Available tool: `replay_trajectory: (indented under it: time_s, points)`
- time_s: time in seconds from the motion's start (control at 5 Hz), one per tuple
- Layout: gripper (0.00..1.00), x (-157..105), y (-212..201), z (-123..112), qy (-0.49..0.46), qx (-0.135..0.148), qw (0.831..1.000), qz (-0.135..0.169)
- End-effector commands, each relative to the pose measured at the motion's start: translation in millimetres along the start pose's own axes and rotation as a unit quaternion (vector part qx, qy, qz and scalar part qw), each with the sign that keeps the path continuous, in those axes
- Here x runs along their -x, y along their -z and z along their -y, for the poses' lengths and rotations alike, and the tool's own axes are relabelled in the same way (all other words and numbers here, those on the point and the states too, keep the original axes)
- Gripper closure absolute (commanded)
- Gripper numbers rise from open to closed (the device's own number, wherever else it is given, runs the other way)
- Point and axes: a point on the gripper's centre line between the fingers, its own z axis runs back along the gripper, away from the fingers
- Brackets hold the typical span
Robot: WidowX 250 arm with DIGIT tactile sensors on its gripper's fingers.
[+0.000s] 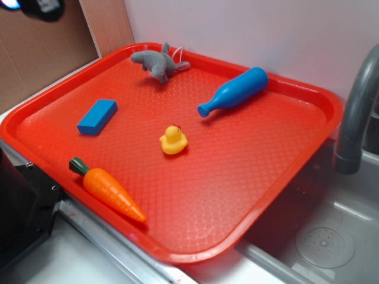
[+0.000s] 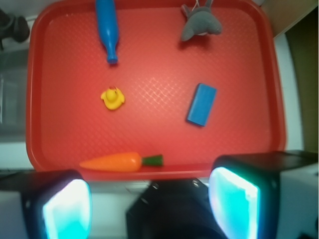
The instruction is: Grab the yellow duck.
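Beyond frame edge, blue bottle point(image 2: 107, 30) base.

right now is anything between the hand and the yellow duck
Nothing visible blocks it. The hand is open, hovering off the tray's near edge. The yellow duck sits alone mid-tray; the carrot lies along the near rim, below and slightly right of the duck in the wrist view.

We find no readable text, label, brand, number or sign in either view; the red tray point(image 1: 284, 177), the toys lying on it and the surfaces around it all appear unmarked to us
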Motion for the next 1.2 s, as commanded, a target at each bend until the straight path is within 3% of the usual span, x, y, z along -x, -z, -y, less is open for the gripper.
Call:
replay_trajectory:
  time_s: [0.0, 0.2, 0.4, 1.0]
  points:
    - [0.00, -31, 52, 27, -0.059, -0.013, 0.998, 0.016]
    - [0.00, -36, 75, 44, -0.075, -0.010, 0.997, 0.020]
    - [0.00, -37, 94, 56, -0.084, -0.026, 0.996, 0.030]
    - [0.00, -48, 139, 42, -0.114, -0.038, 0.993, 0.004]
